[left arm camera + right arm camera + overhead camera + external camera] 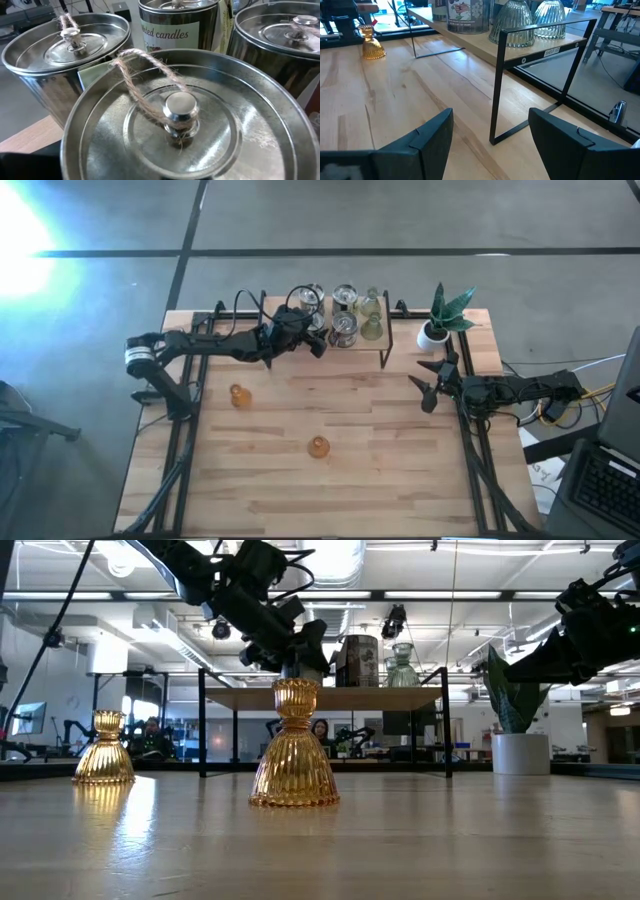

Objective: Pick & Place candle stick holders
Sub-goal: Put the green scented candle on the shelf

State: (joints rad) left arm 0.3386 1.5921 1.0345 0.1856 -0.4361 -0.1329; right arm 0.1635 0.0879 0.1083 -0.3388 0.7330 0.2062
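The left gripper is up at the small shelf at the far edge of the worktop. Its wrist camera looks down at a slant on the lid of a silver candle tin with a twine loop at the knob, and more tins stand close around it. Its fingers are released.

Two orange candle stick holders already stand on the open worktop: one near the left side and one nearer the middle front. The pale green holders are on the shelf, beside the tins.

I judge that the step in hand is a reach to the shelf for the next piece. The gripper is over a tin and not over a holder, so the next move calls for shifting sideways to the green holders and coming down without knocking the tins.

The right gripper waits with released fingers low over the worktop on the right, near the potted plant, and it holds nothing.
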